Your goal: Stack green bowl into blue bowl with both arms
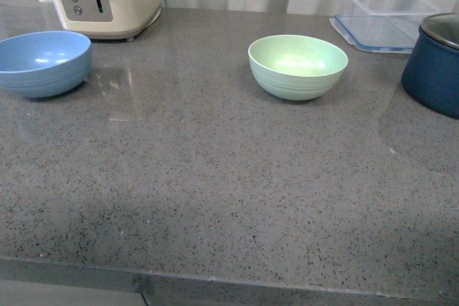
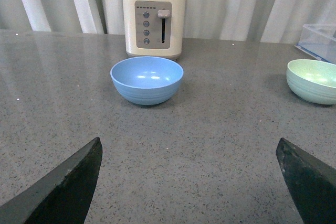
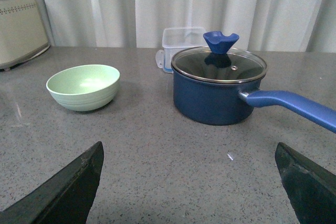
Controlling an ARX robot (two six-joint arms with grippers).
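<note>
- Your green bowl (image 1: 297,68), round, matte and faintly ridged low down, sits near the far edge of the speckled grey desk (image 1: 215,198).
- The blue bowl (image 1: 41,64), same shape, is at the left edge.
- Your left gripper (image 2: 189,182) and right gripper (image 3: 189,182) are both spread wide, holding nothing.

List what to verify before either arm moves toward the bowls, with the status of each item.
1. The green bowl is upright and empty: ok.
2. The blue bowl is upright and empty, ready to receive it: ok.
3. The left gripper is open and holds nothing: ok.
4. The right gripper is open and holds nothing: ok.
5. No object stands on the counter between the two bowls: ok.
6. The navy pot stands apart from the green bowl, and the toaster stands apart behind the blue bowl: ok.
</note>
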